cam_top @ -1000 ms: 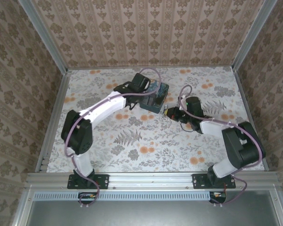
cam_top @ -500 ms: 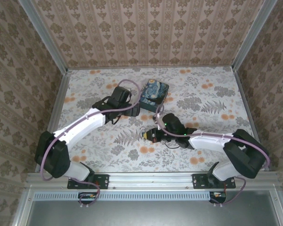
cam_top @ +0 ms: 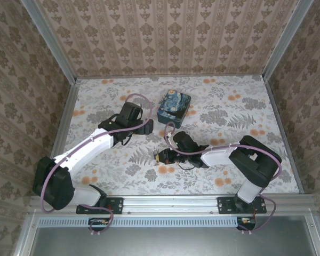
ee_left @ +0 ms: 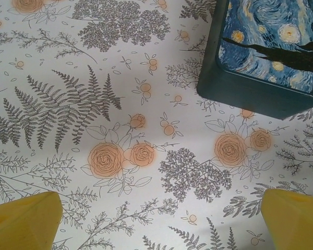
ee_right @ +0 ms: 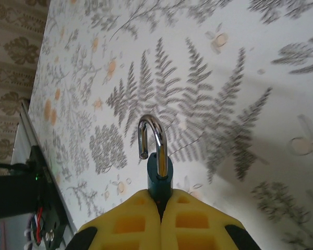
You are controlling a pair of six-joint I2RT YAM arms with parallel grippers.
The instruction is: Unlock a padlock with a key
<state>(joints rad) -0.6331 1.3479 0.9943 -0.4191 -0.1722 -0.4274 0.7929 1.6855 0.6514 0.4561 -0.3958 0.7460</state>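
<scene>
Right wrist view: the padlock (ee_right: 159, 171) is clamped in the right gripper (ee_right: 160, 204) at near centre, its shackle (ee_right: 149, 127) freed at one end; unlocking is judged done; the left gripper (ee_left: 159, 219) is spread wide

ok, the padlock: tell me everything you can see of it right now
The padlock has a small teal body and a shiny, chrome-looking curved shackle. The shackle looks open: one leg sits in the body, while the other ends free beside it. The right gripper is shut on the lower body between its yellow pads, with the shackle pointing away from it over the floral table. Whether it touches the table is unclear.
</scene>
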